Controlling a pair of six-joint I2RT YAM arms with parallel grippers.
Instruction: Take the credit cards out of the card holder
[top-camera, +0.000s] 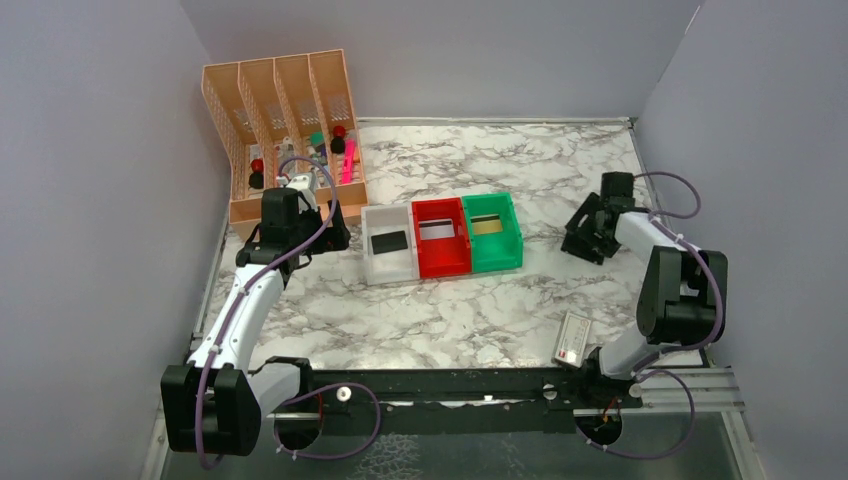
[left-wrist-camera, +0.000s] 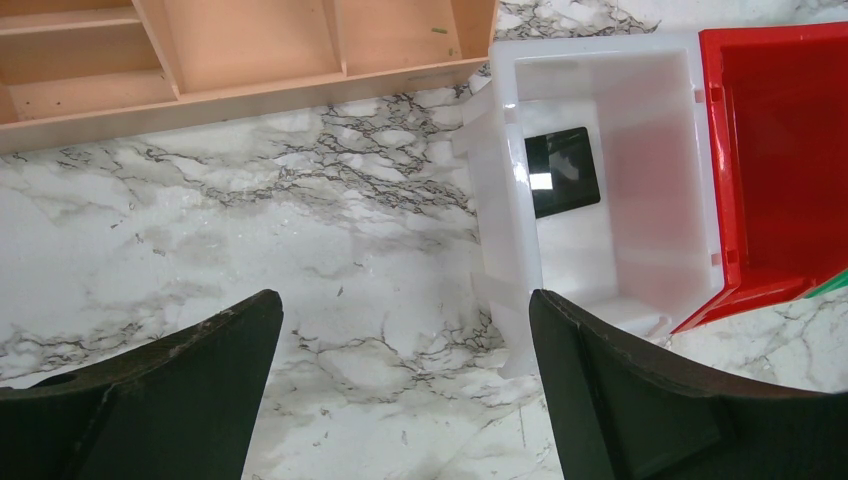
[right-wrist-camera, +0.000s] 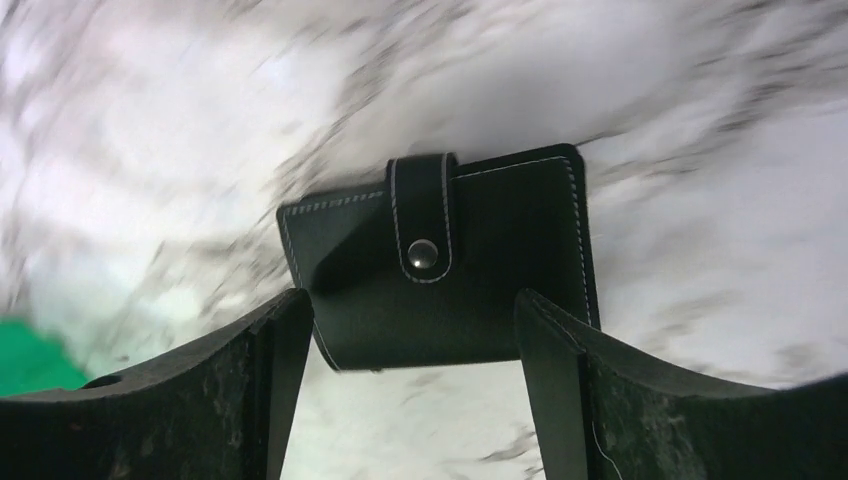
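Two arms, left end effector (left-wrist-camera: 402, 300) spread wide over table (left-wrist-camera: 200, 220), right end effector (right-wrist-camera: 412, 297) parted above card holder (right-wrist-camera: 505, 235)

Bright, even light, R wrist cam blurred

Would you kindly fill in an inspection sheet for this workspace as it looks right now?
Surface: white marble-patterned table.
Job's things: card holder closed, snap tab fastened; black card in white bin, pale card in red bin, gold card in green bin.
Clutter: peach organizer holding markers; whitish case near the table's front right edge.
Grippers: left gripper open above the table beside the white bin; right gripper straddles the card holder, grip unclear.
Cables: purple cables loop along both arms, none seen snagged.
Surroundings: plain walls on three sides.
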